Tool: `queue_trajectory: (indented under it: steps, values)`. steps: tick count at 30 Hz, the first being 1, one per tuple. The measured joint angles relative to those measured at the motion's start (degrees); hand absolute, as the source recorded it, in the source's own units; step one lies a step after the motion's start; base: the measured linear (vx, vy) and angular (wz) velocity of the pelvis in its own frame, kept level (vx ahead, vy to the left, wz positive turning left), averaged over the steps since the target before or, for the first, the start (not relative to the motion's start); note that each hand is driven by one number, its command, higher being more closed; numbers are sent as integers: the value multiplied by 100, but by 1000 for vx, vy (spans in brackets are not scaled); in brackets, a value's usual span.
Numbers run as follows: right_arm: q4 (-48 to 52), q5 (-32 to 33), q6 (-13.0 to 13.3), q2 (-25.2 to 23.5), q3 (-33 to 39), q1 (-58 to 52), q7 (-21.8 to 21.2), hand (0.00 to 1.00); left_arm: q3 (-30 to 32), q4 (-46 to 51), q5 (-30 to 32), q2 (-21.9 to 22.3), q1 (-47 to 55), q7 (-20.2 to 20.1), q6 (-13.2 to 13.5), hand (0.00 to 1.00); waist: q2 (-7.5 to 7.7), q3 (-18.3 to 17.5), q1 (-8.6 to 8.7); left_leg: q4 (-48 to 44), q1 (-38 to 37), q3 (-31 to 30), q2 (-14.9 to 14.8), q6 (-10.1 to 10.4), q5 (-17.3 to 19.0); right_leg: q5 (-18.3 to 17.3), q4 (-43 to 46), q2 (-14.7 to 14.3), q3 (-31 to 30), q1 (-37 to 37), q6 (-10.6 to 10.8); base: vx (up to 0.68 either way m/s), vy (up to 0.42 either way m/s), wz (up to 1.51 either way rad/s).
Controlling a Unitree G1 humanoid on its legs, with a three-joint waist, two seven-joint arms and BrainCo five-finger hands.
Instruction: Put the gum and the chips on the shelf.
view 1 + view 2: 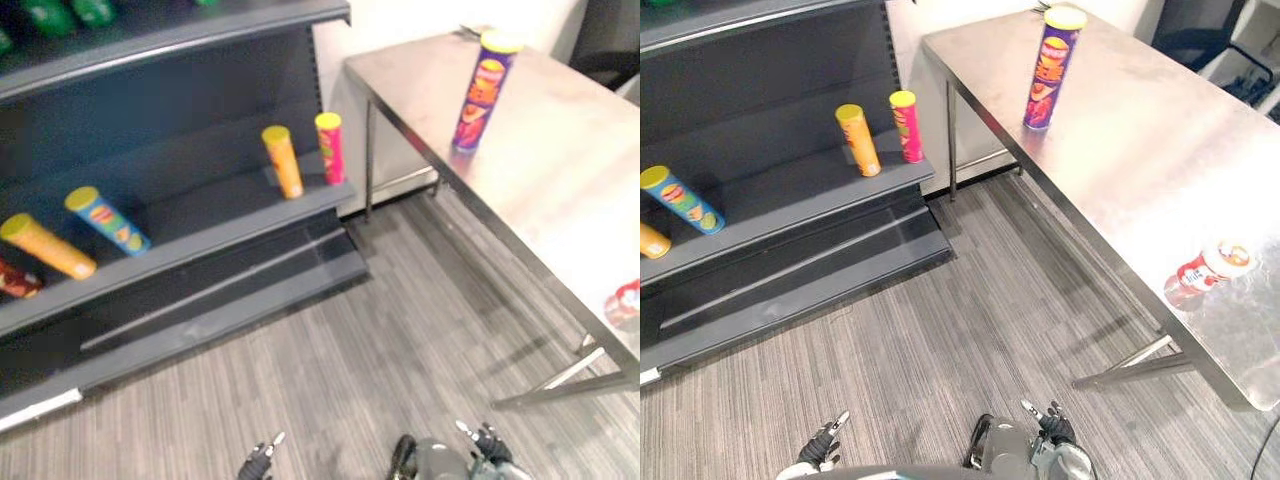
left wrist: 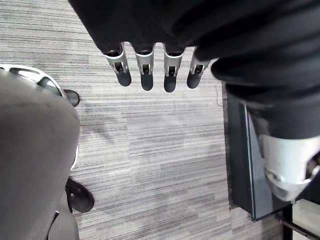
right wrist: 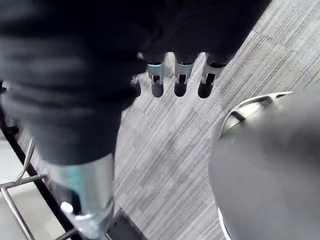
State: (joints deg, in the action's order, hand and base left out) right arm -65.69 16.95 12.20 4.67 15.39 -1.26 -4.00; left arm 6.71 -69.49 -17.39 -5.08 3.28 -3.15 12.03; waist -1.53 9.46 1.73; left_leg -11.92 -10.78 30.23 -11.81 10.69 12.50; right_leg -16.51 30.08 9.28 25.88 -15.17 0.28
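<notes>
A tall purple chips can [image 1: 483, 92] with a yellow lid stands upright at the far end of the steel table [image 1: 1160, 140]. A small red and white gum tub [image 1: 1202, 272] stands upright near the table's near right edge. The dark shelf unit [image 1: 200, 225] stands to the left. My left hand [image 1: 825, 440] hangs low over the carpet, its fingers [image 2: 145, 75] straight and holding nothing. My right hand [image 1: 1050, 425] hangs beside it, also low, with straight empty fingers [image 3: 180, 82]. Both hands are far from the can and the tub.
On the middle shelf board stand an orange can [image 1: 283, 160] and a pink can [image 1: 330, 147]; a blue can [image 1: 108, 220] and another orange can [image 1: 48, 247] lean further left. Green bottles [image 1: 60, 15] sit on the upper board. Striped grey carpet lies between shelf and table.
</notes>
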Motion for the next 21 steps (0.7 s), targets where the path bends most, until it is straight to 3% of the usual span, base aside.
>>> queue_trajectory:
  steps: [2,3,4,5,6,8,11,14,16,17,18,19,21]
  values:
    - [-23,127,16,43,7,-57,-7,0,2,0,-35,58,-51,31,0,0,-47,-21,10,-1524,438,55,-408,20,-57,7,-157,-172,-200,124,-78,261,-121,-113]
    - [-50,158,21,148,2,-131,-6,0,51,17,-54,118,-71,27,2,0,-112,-40,14,-2514,682,6,-692,-177,-337,-31,-221,-330,-379,235,-231,213,-70,-102]
    - [-67,172,18,197,1,-175,-2,0,67,38,-67,141,-75,28,6,0,-148,-37,20,-2927,771,-71,-816,-323,-563,-50,-243,-396,-463,326,-269,317,-35,-125]
    - [-67,211,25,219,13,-317,17,0,66,65,-232,178,-77,20,7,0,-94,9,27,-3692,1006,-298,-955,-588,-943,-83,-328,-490,-723,539,-327,264,13,-118]
    - [-66,224,28,232,291,-426,59,0,180,91,-277,217,-65,-16,23,0,-125,-9,13,-4204,1220,-529,-951,-629,-575,-94,-445,-570,-992,718,-346,262,34,-113]
    - [-73,341,26,222,609,-572,149,0,322,174,-289,252,-59,-42,50,0,-115,-4,12,-4410,1567,-762,-761,-616,-198,-92,-605,-581,-1347,976,-343,206,80,-101]
    - [-46,343,6,140,725,-665,208,0,509,371,-311,297,53,-58,119,0,-78,12,-29,-4078,2182,-934,-566,-672,165,-49,-842,-581,-1925,1218,-262,207,186,-97]
    - [8,340,5,-35,892,-603,215,0,661,455,-464,323,103,-87,179,0,-24,7,-66,-2190,2453,-1652,-240,-664,187,-93,-972,-500,-2753,1313,-20,205,385,-139]
    - [103,337,11,-100,871,-654,213,0,729,447,-482,369,144,-87,185,0,-25,-5,-60,-899,2289,-2468,3,-701,-77,-260,-886,-412,-3229,1349,299,220,426,-114]
    - [128,337,10,-118,870,-682,213,0,783,448,-494,388,159,-89,191,0,-18,-13,-62,-831,2243,-2544,34,-459,-354,-317,-850,-369,-3349,1353,403,257,451,-106]
    - [129,339,1,-211,883,-726,203,0,944,423,-496,358,170,-92,185,0,88,-141,-51,-874,2154,-2367,257,-423,-284,-330,-913,-175,-3579,1367,477,275,408,-88]
    - [119,339,-14,-365,889,-769,137,0,946,376,-496,284,188,-91,185,0,255,-264,-39,-922,2135,-2073,306,-459,-101,-115,-1004,-30,-3591,1337,510,285,371,-89]
    - [117,342,-19,-534,960,-756,89,0,962,369,-495,221,239,-101,195,0,352,-332,-53,-1073,2014,-1755,322,-502,165,220,-1215,66,-3617,1347,514,237,322,-94]
